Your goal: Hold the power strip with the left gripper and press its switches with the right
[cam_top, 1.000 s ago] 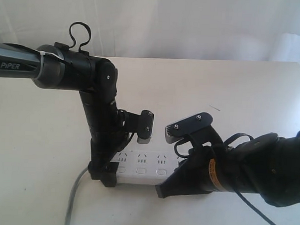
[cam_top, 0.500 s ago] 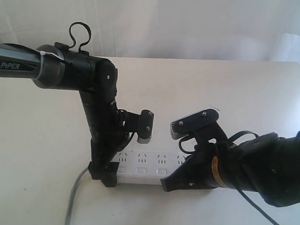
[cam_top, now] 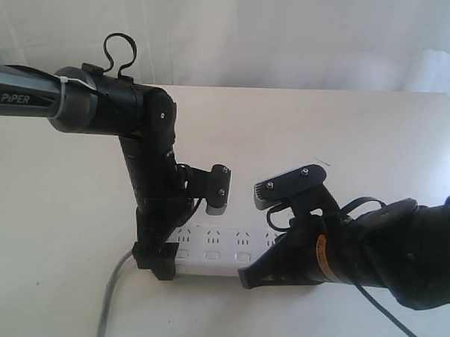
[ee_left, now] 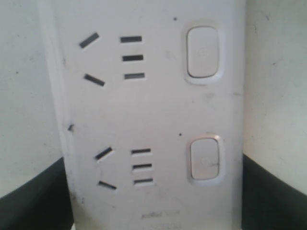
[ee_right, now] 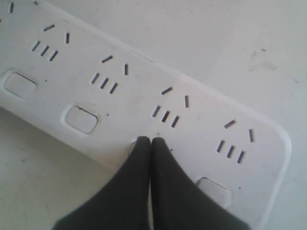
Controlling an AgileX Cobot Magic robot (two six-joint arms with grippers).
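White power strip (cam_top: 214, 249) with grey cord (cam_top: 108, 301); black right arm (cam_top: 401, 251) wears an orange band (cam_top: 320, 259).

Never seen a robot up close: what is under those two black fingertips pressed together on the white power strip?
The right end effector, shut, sits on the power strip where a switch belongs; only a sliver of its rim shows. Whether it is pressed is hidden.

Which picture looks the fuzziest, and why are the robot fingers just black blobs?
Left wrist view: softest, the tiny print on the power strip smears. Right wrist view: slots sharp, but the right gripper is close and dark, so no detail shows. Exterior view: the backdrop is washed-out white.
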